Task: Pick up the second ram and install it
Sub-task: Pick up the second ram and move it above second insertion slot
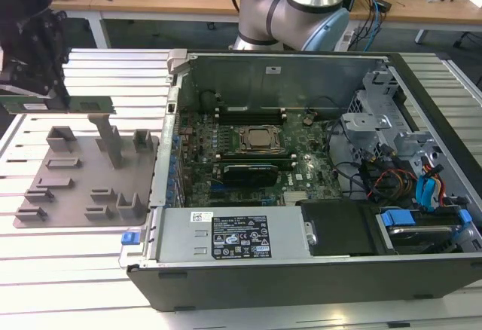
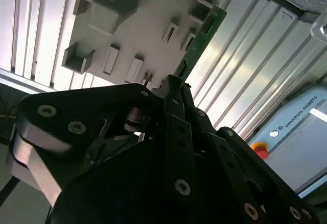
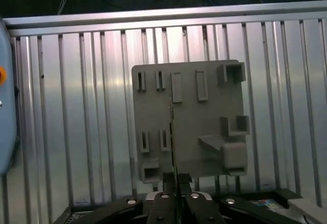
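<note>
My gripper (image 1: 36, 89) hangs at the exterior view's far left, above the grey fixture plate (image 1: 83, 175), shut on the second ram (image 1: 75, 105). The ram is a long green board held level, lifted off the plate. In the second wrist view the ram (image 2: 202, 35) juts out from between the black fingers (image 2: 179, 101) across the plate's edge. Edge-on in the first wrist view, the ram (image 3: 172, 132) is a thin line running from the gripper (image 3: 175, 185) over the fixture plate (image 3: 204, 116).
An open computer case (image 1: 301, 270) lies at the exterior view's right of the plate, with the motherboard (image 1: 256, 149), its black sockets (image 1: 248, 111) and a processor inside. The arm's base (image 1: 290, 6) stands behind the case. Both rest on a slatted aluminium table (image 1: 75, 270).
</note>
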You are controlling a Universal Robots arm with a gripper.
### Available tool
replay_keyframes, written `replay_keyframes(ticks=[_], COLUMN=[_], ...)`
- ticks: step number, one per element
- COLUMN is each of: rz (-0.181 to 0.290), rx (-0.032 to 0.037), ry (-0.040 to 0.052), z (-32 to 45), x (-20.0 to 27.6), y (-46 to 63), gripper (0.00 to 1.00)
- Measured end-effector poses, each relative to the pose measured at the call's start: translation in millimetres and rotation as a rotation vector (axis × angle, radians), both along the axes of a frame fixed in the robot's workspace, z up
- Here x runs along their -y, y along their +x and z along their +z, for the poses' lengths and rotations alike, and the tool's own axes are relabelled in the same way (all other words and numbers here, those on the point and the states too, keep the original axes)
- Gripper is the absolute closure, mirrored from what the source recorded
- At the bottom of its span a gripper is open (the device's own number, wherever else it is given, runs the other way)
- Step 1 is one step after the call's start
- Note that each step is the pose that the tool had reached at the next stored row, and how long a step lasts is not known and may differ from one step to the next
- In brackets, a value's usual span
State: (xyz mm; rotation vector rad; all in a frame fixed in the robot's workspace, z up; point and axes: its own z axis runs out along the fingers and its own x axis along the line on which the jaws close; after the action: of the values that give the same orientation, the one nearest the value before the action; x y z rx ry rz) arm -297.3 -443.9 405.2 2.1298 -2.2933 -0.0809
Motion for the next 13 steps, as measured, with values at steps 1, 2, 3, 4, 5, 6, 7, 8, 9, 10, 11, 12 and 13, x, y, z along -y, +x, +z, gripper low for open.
replay_keyframes(ticks=[1, 2, 3, 4, 5, 6, 7, 8, 9, 10, 11, 12, 13], rz=[0.0, 0.0, 0.0, 0.0, 0.0, 0.0, 0.0, 0.0, 0.0, 0.0, 0.0, 0.0, 0.0], rx=[0.0, 0.0001, 0.0001, 0.0001, 0.0, 0.0, 0.0001, 0.0, 0.0001, 0.0, 0.0, 0.0001, 0.0001], ry=[0.0, 0.0, 0.0, -0.0001, -0.0001, -0.0002, -0.0002, -0.0002, -0.0002, -0.0002, -0.0003, -0.0002, -0.0001], z=[0.0, -0.1, -0.1, -0.1, -0.1, -0.1, -0.2, -0.2, -0.2, -0.2, -0.2, -0.2, -0.3], x=[0.0, 0.0, 0.0, 0.0, 0.0, 0.0, 0.0, 0.0, 0.0, 0.0, 0.0, -0.1, 0.0], y=[3.7, 11.0, 16.3, 19.1, 22.2, 29.3, 32.7, 35.5, 40.2, 43.4, 49.0, 57.7, 65.0], gripper=[0.86, 0.86, 0.86, 0.86, 0.86, 0.86, 0.86, 0.86, 0.86, 0.86, 0.86, 0.86, 0.86])
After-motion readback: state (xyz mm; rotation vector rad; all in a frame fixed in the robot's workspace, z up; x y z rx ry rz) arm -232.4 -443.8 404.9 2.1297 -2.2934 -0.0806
